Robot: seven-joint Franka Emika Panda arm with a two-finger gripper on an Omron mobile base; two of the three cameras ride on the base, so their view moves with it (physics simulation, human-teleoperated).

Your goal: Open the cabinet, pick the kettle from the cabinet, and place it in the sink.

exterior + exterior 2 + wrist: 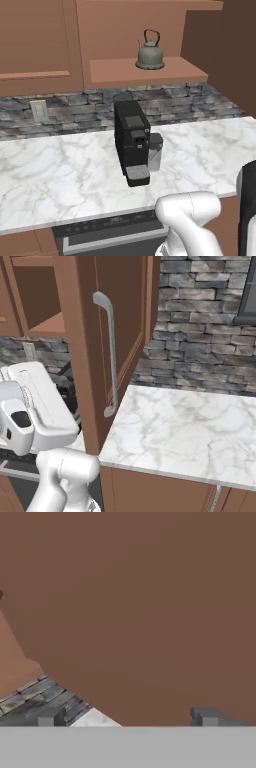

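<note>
Reddish-brown wooden cabinet [125, 316] swung open, squat grey-olive metal kettle [149, 52] upright on its bare shelf, black boxy coffee machine [131, 142] below on white marble counter [60, 170], claw [127, 716] spread wide, gripping nothing, facing the brown door panel

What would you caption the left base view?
Kettle waiting on the open cabinet shelf above a black coffee machine.

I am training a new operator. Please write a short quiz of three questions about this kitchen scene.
1. True or false: the cabinet door is open.
2. Where does the kettle stand? A) on the counter B) on the cabinet shelf C) on the coffee machine
3. Fill in: the tool has its jaws ___.

Key: 1 true; 2 B; 3 open, holding nothing. The black coffee machine stands on the marble counter, below the kettle.
</note>
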